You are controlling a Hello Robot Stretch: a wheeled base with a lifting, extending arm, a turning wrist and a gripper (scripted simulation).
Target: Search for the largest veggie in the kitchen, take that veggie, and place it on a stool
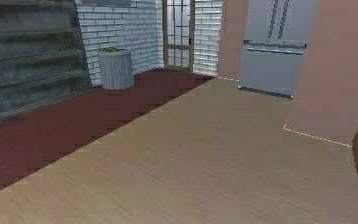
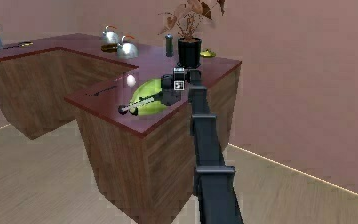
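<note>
A yellow-green oblong vegetable [image 2: 149, 96] lies on the dark red top of the near counter [image 2: 107, 103]. My arm [image 2: 209, 150] rises from the bottom edge and reaches over that counter. My gripper [image 2: 128, 106] is at the vegetable, its thin fingers pointing toward the arm side view's left. Two white marker squares [image 2: 177, 80] stand just behind the gripper's body. With the vegetable lying on the counter at the gripper, I cannot tell whether the gripper holds anything.
A potted plant [image 2: 191, 40], a dark bottle [image 2: 168, 44], a kettle [image 2: 112, 39] and a small pale ball [image 2: 130, 80] stand on the L-shaped counter. In the forward view, a grey fridge [image 1: 278, 45], a glazed door [image 1: 177, 35], a grey bin [image 1: 115, 68] and shelves [image 1: 32, 55] border open wood floor.
</note>
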